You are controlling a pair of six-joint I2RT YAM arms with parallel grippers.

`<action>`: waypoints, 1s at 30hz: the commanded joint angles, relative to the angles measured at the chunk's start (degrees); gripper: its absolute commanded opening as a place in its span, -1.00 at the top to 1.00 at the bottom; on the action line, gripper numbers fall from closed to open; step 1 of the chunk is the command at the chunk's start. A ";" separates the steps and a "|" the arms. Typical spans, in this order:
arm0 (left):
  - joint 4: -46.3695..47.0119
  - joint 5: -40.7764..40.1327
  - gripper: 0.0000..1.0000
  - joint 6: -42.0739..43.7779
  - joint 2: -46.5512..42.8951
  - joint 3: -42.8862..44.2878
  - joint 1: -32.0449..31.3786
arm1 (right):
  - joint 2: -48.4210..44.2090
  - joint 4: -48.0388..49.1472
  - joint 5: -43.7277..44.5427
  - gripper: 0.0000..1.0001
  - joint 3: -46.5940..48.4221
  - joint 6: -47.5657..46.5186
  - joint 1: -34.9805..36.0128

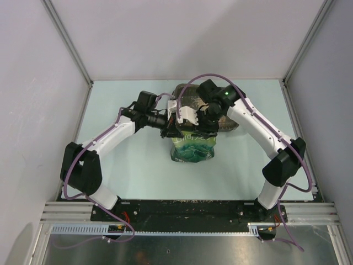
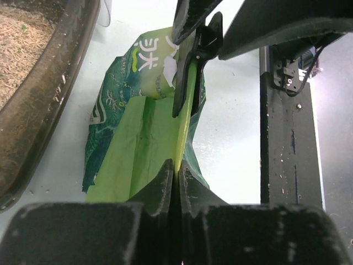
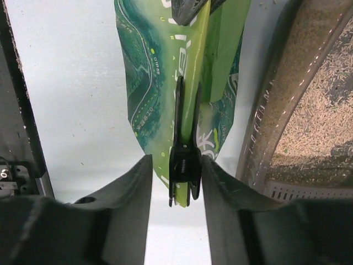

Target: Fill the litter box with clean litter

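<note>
The litter box lies at the table's back centre, mostly hidden under both wrists. Its dark rim holds tan clean litter. In front of it stands a green printed bag, its folded top pinched by a black clip. My left gripper is shut on the bag's top edge. My right gripper is open around the clip, with a gap showing on one side of it.
A white slotted plastic piece sits on one of my wrists, above the box. The black mounting rail runs along the table's near edge. Grey walls enclose the table on three sides. Stray granules dot the surface beside the box.
</note>
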 commanded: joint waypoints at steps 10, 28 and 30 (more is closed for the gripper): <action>-1.64 -5.74 -0.28 -3.42 -2.50 9.93 2.55 | -2.47 3.47 -2.23 -0.22 6.46 6.60 -7.27; -3.83 -49.66 -0.99 -7.20 -12.78 -3.42 8.71 | -9.85 28.78 10.93 -0.99 -11.27 45.78 -18.36; -4.19 -52.41 -0.99 -7.11 -13.13 -3.51 8.97 | -9.16 30.27 16.29 -0.99 -12.52 47.73 -17.22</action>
